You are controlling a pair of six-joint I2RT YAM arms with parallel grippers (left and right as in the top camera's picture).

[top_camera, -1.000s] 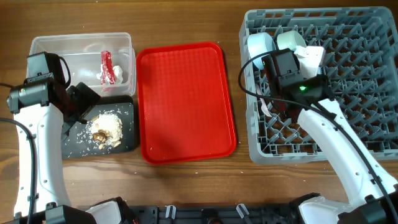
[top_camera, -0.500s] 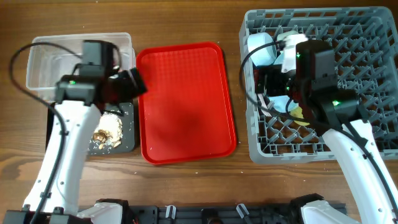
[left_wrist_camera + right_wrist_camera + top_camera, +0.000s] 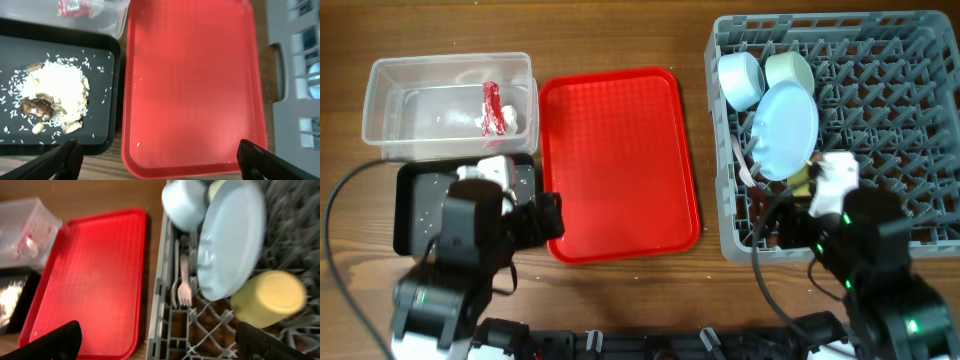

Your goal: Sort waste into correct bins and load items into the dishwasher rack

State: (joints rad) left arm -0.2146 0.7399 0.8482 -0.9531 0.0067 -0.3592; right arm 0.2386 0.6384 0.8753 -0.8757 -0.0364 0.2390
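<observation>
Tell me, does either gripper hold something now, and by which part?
Nothing is held. The left gripper and the right gripper are both open, with nothing between their fingers.

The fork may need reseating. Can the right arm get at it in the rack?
Probably yes: the right gripper hangs open above the fork, which lies uncovered in the rack, though the plate leans close beside it.
</observation>
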